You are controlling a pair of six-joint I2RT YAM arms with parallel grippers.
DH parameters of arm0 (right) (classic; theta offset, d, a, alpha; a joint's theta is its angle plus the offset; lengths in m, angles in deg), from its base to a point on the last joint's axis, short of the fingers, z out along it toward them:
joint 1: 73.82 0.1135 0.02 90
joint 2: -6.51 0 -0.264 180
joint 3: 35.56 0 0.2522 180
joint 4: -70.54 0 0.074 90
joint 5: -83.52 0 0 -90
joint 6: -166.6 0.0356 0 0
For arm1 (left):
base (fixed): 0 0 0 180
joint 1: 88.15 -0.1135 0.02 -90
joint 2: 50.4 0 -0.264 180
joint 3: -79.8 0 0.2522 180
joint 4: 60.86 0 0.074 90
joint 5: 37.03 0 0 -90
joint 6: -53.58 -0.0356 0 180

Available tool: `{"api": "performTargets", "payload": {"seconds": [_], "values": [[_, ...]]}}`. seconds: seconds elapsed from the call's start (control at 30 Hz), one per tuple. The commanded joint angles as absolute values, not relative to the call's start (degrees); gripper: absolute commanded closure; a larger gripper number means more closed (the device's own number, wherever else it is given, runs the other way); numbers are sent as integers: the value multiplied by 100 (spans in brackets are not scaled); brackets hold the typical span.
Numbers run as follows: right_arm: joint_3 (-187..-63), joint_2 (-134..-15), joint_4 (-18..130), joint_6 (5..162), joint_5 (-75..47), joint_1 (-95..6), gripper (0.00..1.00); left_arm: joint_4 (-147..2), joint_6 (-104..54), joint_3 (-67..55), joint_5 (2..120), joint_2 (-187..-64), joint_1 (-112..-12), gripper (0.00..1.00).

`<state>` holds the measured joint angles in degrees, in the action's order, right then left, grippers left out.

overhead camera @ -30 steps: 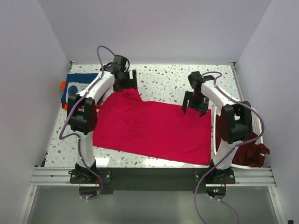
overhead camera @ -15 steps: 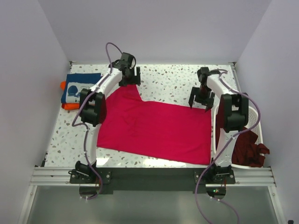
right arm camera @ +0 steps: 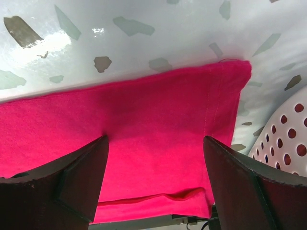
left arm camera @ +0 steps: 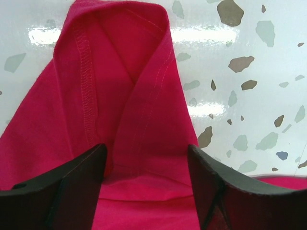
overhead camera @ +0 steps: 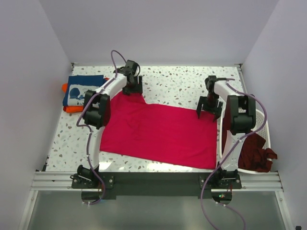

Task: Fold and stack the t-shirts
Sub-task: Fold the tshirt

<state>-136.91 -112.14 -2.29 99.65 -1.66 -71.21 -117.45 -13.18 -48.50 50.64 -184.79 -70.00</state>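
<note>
the crimson-pink t-shirt (overhead camera: 158,136) lay spread flat on the speckled table (overhead camera: 177,81), its near hem running just beyond the arms' bases. off the shirt's near right corner, dark maroon t-shirts (overhead camera: 256,155) sat bunched in the near end of the white basket (overhead camera: 262,123), which stood along the shirt's right edge. farther back, at the shirt's far right corner, the right gripper (overhead camera: 209,108) pointed down with its jaws wide apart. the wrist view showed both fingers (right arm camera: 72,177) standing over the pink cloth just inside that corner, with nothing pinched between them. at the shirt's far left corner, the left gripper (overhead camera: 133,89) stood over the sleeve that stuck out toward the back wall. its jaws were apart too, one on each side of a raised fold in that sleeve. left of the shirt's far edge and apart from it, a folded navy t-shirt (overhead camera: 81,88) with white print lay on an orange one (overhead camera: 70,109).
</note>
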Motion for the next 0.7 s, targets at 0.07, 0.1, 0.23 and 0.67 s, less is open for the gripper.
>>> {"api": "performTargets", "payload": {"seconds": [0.07,0.1,0.23,0.67], "values": [[-13572,-10828,-159,9901,20,-7259,17,-11557,-1313,-4963,5016,-18513,-7005,34],[-13563,-10837,-158,9901,11,-7285,17,-11557,-1313,-4954,5007,-18514,-7005,39],[-13607,-10854,-158,9901,29,-7364,17,-11540,-1313,-4910,5016,-18522,-7005,52],[-13967,-10951,-97,10103,195,-7532,17,-11101,-1322,-4323,4788,-17952,-7005,99]]}}
